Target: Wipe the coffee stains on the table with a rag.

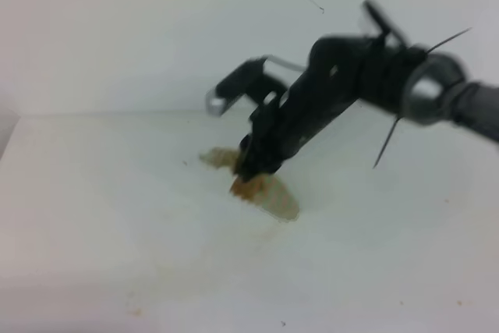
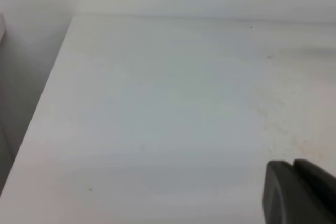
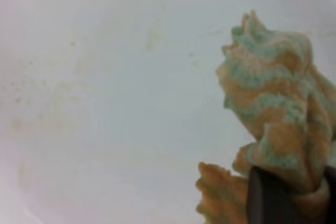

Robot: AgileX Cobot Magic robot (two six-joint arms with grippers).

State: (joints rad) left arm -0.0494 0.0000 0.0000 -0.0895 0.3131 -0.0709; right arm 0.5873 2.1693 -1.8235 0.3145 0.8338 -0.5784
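Exterior high: right gripper angled down-left, clamped on rag, pressing table.

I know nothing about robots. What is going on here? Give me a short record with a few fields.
Surface: white table
Working arm: right gripper, lowered onto the table, shut on the rag
Rag: crumpled, striped, blotched orange-brown, pressed to the table
Coffee stains: faint tan smears and specks beside the rag
Other arm: left gripper, only a dark edge shows; open or shut cannot be told
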